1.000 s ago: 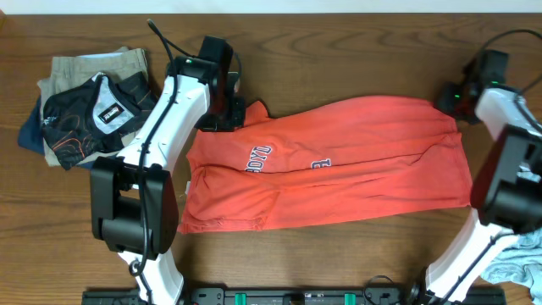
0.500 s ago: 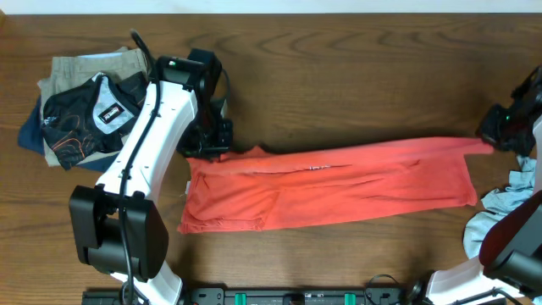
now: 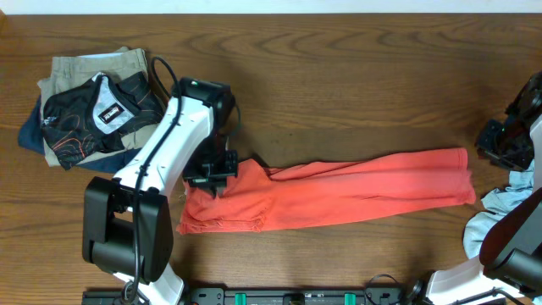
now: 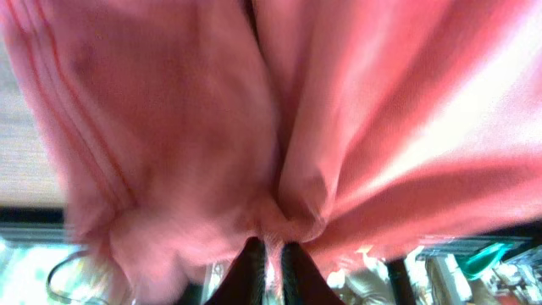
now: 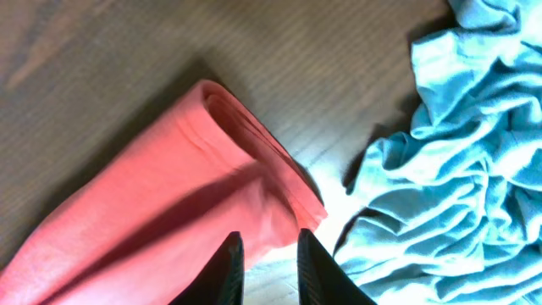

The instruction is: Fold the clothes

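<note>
1. Left gripper (image 4: 271,256): the fingers are nearly together with a bunched ridge of coral cloth nipped between them, so it is grasping the T-shirt (image 3: 356,193). The overhead view puts this grasp at the shirt's left end, about midway between its far and near edges.
2. T-shirt: it lies on the table (image 3: 339,76) as a long narrow band towards the front edge. Its long axis runs left to right, with the right end a little farther back than the left. The cloth is doubled lengthwise and no lettering shows. The left end is wider and rumpled under the claw.
3. Right gripper (image 5: 268,250): the fingers are parted with nothing between them, so it is released. In the wrist view the shirt's right end, a rolled fold edge, lies just ahead of the fingertips and not touching them. In the overhead view this claw stands beside that end, clear of it on the outer side.
4. Judgement: the next fold likely runs along the long axis, one end carried towards the other. The left arm already has its end. The right arm is the nearer one to the free end and would have to move inward onto the rolled edge.
5. Light-blue garment (image 5: 449,152): it sits just beside the shirt's right end. It could be caught in a careless pinch.
6. Pile of other clothes (image 3: 89,106): it is at the far left, well apart from the shirt.
</note>
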Controlling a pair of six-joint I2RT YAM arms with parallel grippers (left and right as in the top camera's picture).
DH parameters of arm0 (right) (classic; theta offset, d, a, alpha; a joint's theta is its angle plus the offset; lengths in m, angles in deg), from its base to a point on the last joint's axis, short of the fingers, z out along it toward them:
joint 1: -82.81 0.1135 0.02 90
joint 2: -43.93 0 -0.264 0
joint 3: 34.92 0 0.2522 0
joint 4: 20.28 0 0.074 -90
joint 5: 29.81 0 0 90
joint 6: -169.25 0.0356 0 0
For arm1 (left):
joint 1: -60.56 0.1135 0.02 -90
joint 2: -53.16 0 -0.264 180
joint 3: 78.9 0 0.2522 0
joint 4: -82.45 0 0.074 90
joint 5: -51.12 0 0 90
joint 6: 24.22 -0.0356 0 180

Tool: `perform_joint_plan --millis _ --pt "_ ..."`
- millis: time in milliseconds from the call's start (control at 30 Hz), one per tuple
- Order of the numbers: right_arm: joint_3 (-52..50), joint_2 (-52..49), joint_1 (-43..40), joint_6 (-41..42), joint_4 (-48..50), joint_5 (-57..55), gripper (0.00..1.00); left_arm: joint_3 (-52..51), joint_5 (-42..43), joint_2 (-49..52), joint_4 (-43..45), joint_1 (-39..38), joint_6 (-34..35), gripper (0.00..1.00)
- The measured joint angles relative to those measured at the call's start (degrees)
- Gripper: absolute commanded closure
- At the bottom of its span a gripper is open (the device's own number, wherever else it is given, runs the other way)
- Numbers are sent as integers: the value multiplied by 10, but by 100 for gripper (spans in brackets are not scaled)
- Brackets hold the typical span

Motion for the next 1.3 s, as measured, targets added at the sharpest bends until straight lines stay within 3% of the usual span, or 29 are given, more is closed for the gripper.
perform_joint_plan --millis 100,167,267,467,633,933,1000,1067,1133,1167,1300 --pt "0 0 -3 0 -8 -6 67 -3 0 0 -30 -3 3 83" --pt "0 0 -11 -2 -11 -6 63 -3 0 0 -40 -3 2 73" --pt "0 0 -26 -5 -12 2 57 -3 0 0 -38 -3 5 70" --pt "-12 0 -34 -32 -10 38 45 -3 0 0 47 -3 9 60" --pt "-64 0 -34 -50 35 50 30 -3 0 0 94 -3 11 60" --pt "-204 0 -34 -81 164 59 27 -3 0 0 105 -3 11 60" --pt "-224 0 -34 -86 186 67 35 -3 0 0 107 -3 11 60" --pt "-238 0 -34 -93 203 73 54 -3 0 0 108 -3 11 60" --pt "-245 0 -34 -95 212 74 89 -3 0 0 108 -3 11 60" --pt "-245 0 -35 -97 217 74 99 -3 0 0 108 -3 11 60" --pt "-245 0 -36 -98 219 83 99 -3 0 0 108 -3 11 60"
